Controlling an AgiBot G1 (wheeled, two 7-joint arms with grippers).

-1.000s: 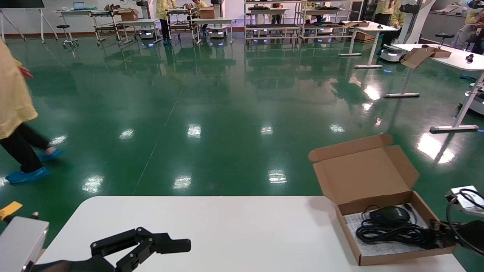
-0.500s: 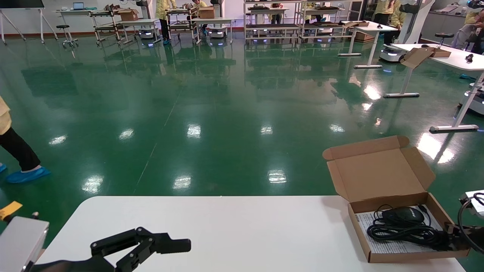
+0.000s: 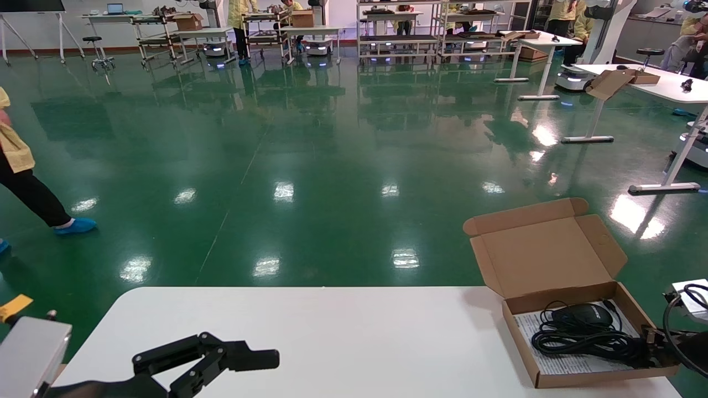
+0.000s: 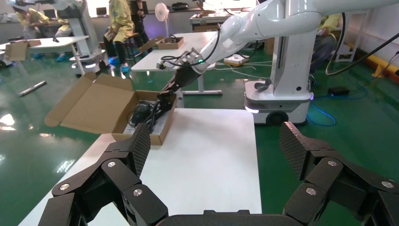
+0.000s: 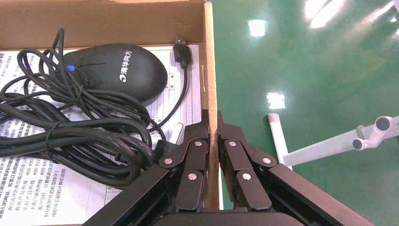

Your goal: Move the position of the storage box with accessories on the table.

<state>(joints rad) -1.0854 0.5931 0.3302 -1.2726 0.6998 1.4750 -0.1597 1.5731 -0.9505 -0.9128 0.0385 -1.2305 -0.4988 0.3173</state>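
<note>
The brown cardboard storage box sits at the right end of the white table with its lid standing open. Inside lie a black mouse, its coiled cable and a white printed sheet. My right gripper is shut on the box's right side wall; the right wrist view shows the fingers pinching the wall, with the mouse beside it. My left gripper is open and empty over the table's front left, and the box shows far off in its view.
Green floor lies beyond the table's far and right edges. A person in yellow walks at the far left. White tables with legs and another cardboard box stand far right. Another robot's base shows in the left wrist view.
The box, held by my right gripper, slid right along the table, then a little back left. The person at the left walked. My left arm has not moved.
</note>
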